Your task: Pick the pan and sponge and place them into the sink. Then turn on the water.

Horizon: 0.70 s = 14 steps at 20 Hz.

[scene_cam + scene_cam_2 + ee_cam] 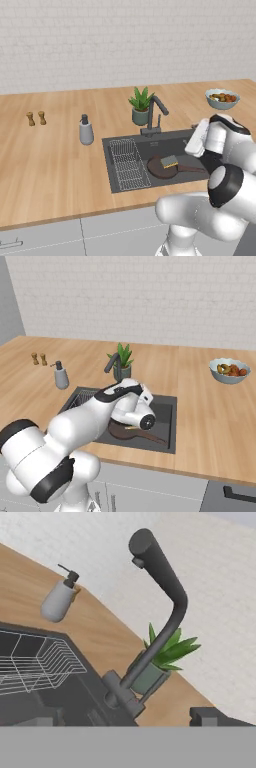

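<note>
pan (162, 167): laid in the sink (150, 145), handle toward the arm
sponge (169, 161): rested on the pan
faucet (155, 619): faced by the hand; no water seen
faucet handling: judged rigid; lever at the base (117, 698) is best pushed
fingers: spread cannot be told

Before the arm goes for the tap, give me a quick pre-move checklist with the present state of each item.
1. Pan in the sink: ok, it lies on the basin floor.
2. Sponge in the sink: ok, it rests on the pan.
3. Water off: ok, no stream under the faucet spout.
4. Faucet in front of the hand: ok, it stands centred in the hand view.
5. Pincer state: cannot tell, the fingertips are barely visible.
6. Path past the potted plant: cannot tell, it stands close behind the faucet.
</note>
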### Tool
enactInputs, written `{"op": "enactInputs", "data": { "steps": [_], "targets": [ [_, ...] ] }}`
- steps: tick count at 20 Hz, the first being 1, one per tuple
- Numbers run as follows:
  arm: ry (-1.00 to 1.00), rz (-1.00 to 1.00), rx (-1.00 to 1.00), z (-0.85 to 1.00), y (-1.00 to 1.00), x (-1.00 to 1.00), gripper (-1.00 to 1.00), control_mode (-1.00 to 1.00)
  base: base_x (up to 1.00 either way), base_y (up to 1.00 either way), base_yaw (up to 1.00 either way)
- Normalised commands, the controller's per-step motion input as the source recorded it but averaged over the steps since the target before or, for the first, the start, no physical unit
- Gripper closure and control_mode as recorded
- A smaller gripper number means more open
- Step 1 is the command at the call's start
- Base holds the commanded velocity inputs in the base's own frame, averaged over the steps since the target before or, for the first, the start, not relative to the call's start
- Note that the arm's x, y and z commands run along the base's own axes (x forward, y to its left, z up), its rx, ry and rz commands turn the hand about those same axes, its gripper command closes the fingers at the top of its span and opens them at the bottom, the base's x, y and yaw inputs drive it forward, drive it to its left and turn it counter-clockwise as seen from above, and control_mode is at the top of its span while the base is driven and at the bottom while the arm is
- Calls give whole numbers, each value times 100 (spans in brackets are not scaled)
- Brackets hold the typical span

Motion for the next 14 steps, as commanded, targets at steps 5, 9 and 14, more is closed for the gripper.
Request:
{"op": "enactInputs", "data": {
  "steps": [5,9,14],
  "targets": [
    [9,0,11,14,0,5,-100,-100,0,0,0],
    [11,5,18,12,0,9,-100,-100,0,0,0],
    [16,8,19,1,0,16,-100,-100,0,0,0]
  ]
}}
